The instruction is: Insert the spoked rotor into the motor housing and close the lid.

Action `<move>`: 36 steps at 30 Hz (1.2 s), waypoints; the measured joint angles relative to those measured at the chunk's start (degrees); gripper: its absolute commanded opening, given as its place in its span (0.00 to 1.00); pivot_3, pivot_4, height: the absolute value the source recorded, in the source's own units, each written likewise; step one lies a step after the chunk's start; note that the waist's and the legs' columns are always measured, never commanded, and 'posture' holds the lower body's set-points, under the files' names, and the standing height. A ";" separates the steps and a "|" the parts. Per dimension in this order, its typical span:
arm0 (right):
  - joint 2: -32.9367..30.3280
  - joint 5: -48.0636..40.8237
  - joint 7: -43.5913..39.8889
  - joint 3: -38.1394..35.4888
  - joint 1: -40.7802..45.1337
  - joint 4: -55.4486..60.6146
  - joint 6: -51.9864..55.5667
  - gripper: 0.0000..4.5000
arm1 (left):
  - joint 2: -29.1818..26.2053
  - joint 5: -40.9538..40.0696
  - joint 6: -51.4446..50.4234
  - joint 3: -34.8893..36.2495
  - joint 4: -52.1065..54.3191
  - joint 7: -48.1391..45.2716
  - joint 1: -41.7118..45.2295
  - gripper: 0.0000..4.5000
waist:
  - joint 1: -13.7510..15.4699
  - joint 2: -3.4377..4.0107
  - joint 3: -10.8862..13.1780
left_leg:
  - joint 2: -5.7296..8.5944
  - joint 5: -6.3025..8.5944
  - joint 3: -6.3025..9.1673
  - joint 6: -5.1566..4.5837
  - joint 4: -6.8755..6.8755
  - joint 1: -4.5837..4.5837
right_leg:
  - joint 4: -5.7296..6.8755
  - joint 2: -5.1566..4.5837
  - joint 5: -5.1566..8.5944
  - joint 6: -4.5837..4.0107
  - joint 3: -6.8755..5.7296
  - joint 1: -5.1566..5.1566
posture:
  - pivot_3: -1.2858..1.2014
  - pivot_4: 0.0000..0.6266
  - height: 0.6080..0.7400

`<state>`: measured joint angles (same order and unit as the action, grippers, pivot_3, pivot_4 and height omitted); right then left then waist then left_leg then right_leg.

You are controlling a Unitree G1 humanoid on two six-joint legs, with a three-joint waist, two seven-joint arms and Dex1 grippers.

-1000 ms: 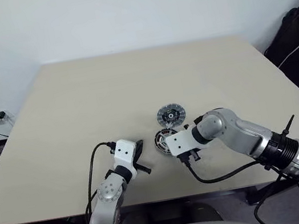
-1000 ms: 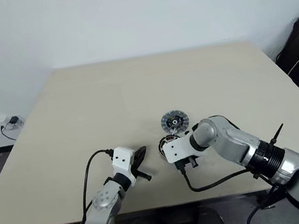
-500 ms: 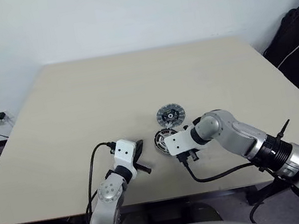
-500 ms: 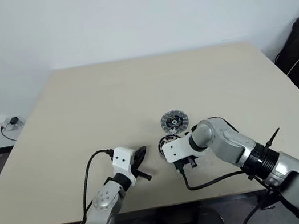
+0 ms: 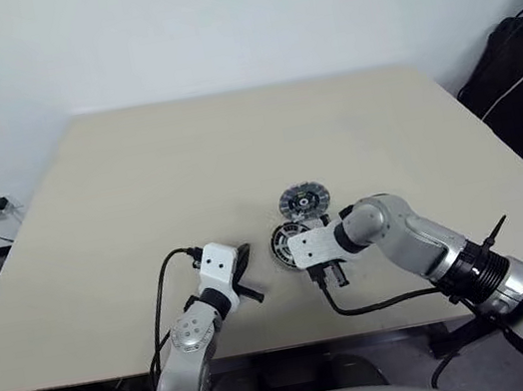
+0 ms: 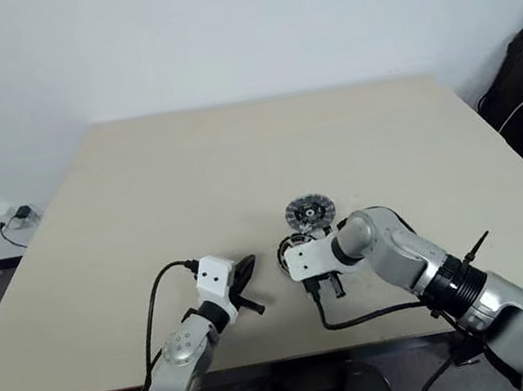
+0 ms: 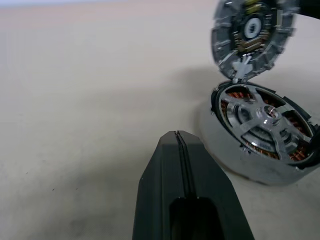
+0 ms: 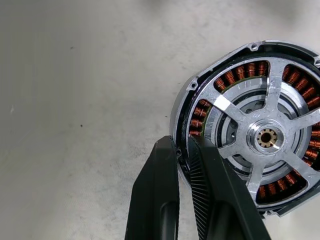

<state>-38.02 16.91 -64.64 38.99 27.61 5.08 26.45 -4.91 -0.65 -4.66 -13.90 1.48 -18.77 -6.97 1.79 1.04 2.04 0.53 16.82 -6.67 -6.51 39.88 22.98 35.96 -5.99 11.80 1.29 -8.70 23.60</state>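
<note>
Right wrist view: we see the spoked rotor [image 8: 265,137] already seated inside the motor housing [image 8: 186,107], its silver spokes crossing over the ring of copper windings, hub in the centre. The right gripper [image 8: 182,150] points down at the housing's edge; its two black fingers [image 8: 159,190] stand nearly together, one on the outside of the rim and the other just over the rim on the inside, so they are pinching the wall of the motor housing with only a thin gap between them. In the left eye view we find the housing on the table [image 5: 137,177] near the front edge, just ahead of the right gripper's white wrist block, with the right arm reaching in from the right. The lid [image 5: 302,201] stands tilted up just behind the housing, away from the robot; in the left wrist view the lid [image 7: 252,37] shows its ribbed inner face with a dark hub, and its near edge appears to touch or overlap the housing's far rim [image 7: 260,165]. So the lid is not yet on the housing. The left gripper [image 7: 178,136] rests low over the table to the left of the housing, apart from it; its fingers are pressed fully together with only a seam between them, and it grasps nothing. A black cable [image 5: 161,284] loops from the left wrist toward the table's front edge.
</note>
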 measured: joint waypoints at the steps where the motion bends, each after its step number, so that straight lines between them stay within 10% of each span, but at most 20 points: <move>1: -0.07 -0.32 0.01 -0.85 -0.59 0.88 1.47 0.01 | 0.01 0.00 0.00 -0.03 -0.05 0.00 0.02 0.00 | 0.11 0.00 0.00 | 0.01 0.00 0.00 -0.01 0.00 0.03 | 0.00 -0.02 0.00 -0.01 0.00 0.02 | 0.52 0.00 1.00; 19: 8.31 -15.67 8.31 -15.02 -6.03 27.17 62.35 0.01 | 0.30 0.03 0.08 -0.71 -0.70 -0.07 -0.13 0.00 | 0.41 0.03 -0.01 | 0.02 0.06 0.03 -0.11 0.16 0.74 | 0.02 -0.05 -0.25 -0.44 -0.07 0.70 | 0.52 0.00 1.00; 36: 17.01 -42.42 29.99 -27.53 -4.48 17.09 65.49 0.01 | 0.33 0.00 0.05 -0.93 -0.85 -0.05 0.07 0.00 | -0.24 0.03 -0.01 | 0.05 0.05 -0.02 -0.09 0.16 0.73 | 0.02 -0.03 -0.36 -0.25 -0.05 0.70 | 0.52 0.00 1.00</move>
<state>-21.01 -25.51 -34.65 11.46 23.13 22.17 91.94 -4.59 -0.65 -4.62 -14.83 0.64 -18.83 -6.90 1.54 1.07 2.03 0.58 16.88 -6.69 -6.60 40.04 23.72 35.98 -6.02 11.44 1.04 -8.75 24.30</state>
